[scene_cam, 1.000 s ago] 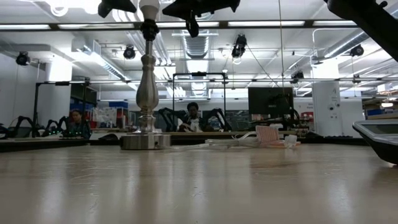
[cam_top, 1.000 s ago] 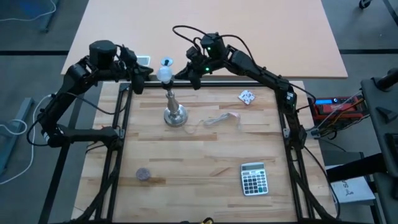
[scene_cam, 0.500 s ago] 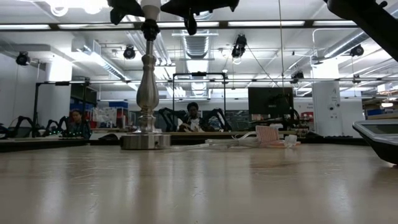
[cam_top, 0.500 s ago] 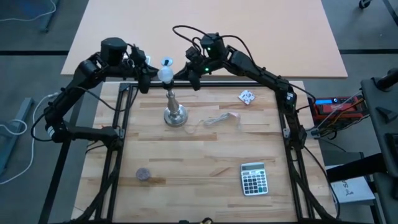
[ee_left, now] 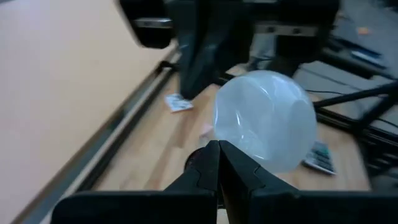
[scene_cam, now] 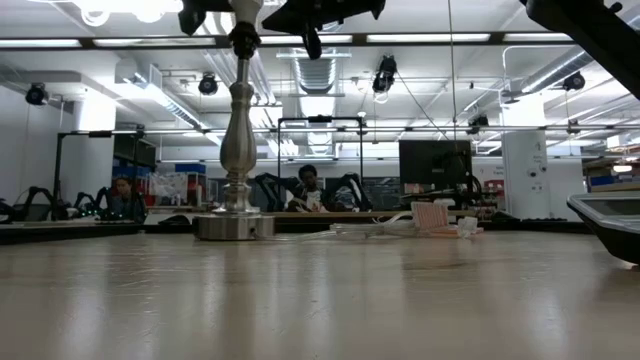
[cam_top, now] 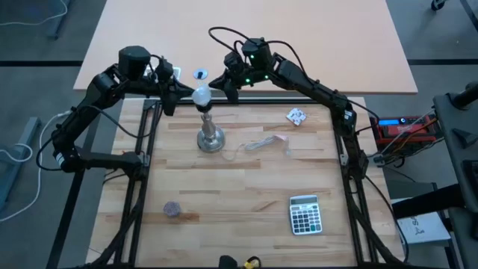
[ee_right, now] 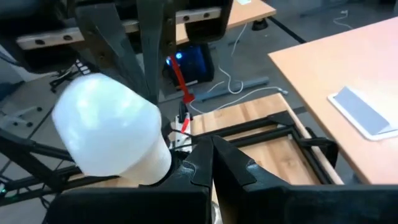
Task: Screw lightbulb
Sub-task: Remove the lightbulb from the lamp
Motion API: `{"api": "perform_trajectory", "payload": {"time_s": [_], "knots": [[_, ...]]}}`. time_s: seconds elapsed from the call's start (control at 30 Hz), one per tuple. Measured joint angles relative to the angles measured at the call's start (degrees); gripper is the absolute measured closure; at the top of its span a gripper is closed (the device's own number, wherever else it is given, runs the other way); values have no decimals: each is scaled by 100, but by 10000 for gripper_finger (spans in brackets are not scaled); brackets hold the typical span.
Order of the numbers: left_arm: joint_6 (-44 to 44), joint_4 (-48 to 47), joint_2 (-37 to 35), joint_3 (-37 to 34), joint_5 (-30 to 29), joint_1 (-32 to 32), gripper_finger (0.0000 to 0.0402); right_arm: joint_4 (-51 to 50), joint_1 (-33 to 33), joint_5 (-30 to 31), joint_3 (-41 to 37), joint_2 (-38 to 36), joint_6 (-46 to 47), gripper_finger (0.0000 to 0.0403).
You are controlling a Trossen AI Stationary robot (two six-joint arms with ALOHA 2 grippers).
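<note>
The lightbulb, a white frosted globe, sits on top of the silver metal stand, which rests on its round base on the wooden table. My left gripper is shut and comes at the bulb from the table's left. My right gripper is also shut and comes from the right. The two gripper tips flank the bulb high above the table. In the low view the stand's stem rises to the socket, with both grippers at the picture's top edge. My left gripper lies with its shut fingertips against the bulb's lower side, just above the socket. It comes slanting slightly downward from the table's left. The bulb stays seated on the stand. My right gripper has its shut fingertips beside the bulb's narrow neck, coming nearly level from the table's right. Whether the tips touch the neck, I cannot tell.
A crumpled paper scrap, a thin white cord, a calculator and a small dark disc lie on the table. A small blue-and-white object lies on the board beyond the far edge. People sit in the room behind.
My left gripper has gone toward the table's right, closer to the bulb, and its wrist has turned. The bulb now shows a little nearer the table's near edge, uncovering the small object behind it. Both grippers have stayed shut.
</note>
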Motion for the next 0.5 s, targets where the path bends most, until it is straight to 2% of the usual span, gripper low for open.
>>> {"api": "perform_trajectory", "payload": {"time_s": [0.1, 0.2, 0.37, 0.43, 0.5], "knots": [[-19, -3, -9, 0, -512, 4, 401, -7, -45, -14, 0, 0, 59, 403], [63, -22, -20, 0, -713, 9, 401, -100, -107, -227, 0, -11, 61, 403], [72, -20, -6, 2, -853, 4, 401, -46, -298, -2120, 1, -49, 123, 403], [81, -20, 24, 2, -1083, 4, 401, 76, -301, -2509, 4, -17, 110, 403], [118, -22, 59, 2, -1282, 4, 401, 126, -250, -2633, 4, 33, 59, 403]]}}
